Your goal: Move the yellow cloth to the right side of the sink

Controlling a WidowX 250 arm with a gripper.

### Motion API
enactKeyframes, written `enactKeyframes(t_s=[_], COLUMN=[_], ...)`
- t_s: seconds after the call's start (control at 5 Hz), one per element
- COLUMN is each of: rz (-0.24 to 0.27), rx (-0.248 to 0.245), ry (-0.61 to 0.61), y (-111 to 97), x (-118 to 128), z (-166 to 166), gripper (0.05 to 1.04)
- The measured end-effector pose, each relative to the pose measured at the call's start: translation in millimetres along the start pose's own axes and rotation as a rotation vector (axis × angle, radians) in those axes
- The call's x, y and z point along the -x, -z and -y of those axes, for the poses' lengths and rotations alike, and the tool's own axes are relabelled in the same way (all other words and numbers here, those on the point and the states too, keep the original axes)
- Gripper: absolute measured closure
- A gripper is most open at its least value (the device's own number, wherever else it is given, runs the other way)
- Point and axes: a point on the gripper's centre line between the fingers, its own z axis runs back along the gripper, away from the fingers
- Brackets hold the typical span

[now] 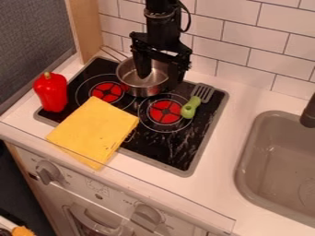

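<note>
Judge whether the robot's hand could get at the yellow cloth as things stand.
Probably yes, after lifting: the open hand is down at the metal pot, whose rim could catch it, but nothing covers the yellow cloth.

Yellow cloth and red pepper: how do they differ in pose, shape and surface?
The yellow cloth lies flat; the red pepper stands upright. The cloth has straight edges and corners, the pepper is rounded. The cloth looks matte, the pepper glossy. Neither is in the sink.
</note>
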Motion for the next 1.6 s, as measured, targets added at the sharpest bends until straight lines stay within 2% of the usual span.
enactKeyframes(t_s=[0.2,0.4,0.6,0.8,1.0,1.4,1.6], rz=[-0.031,-0.065,-0.040,-0.047,-0.048,-0.042,-0.027], rx=[0.007,0.023,0.018,0.008,-0.033,-0.117,-0.114], ry=[0.005,0.046,0.096,0.159,0.190,0.159,0.154], y=[13,23,14,16,28,47,51], x=[4,29,50,78,91,90,87], z=[1,-5,-21,-37,-48,-54,-50], gripper=[0.082,0.082,0.082,0.082,0.082,0.082,0.082])
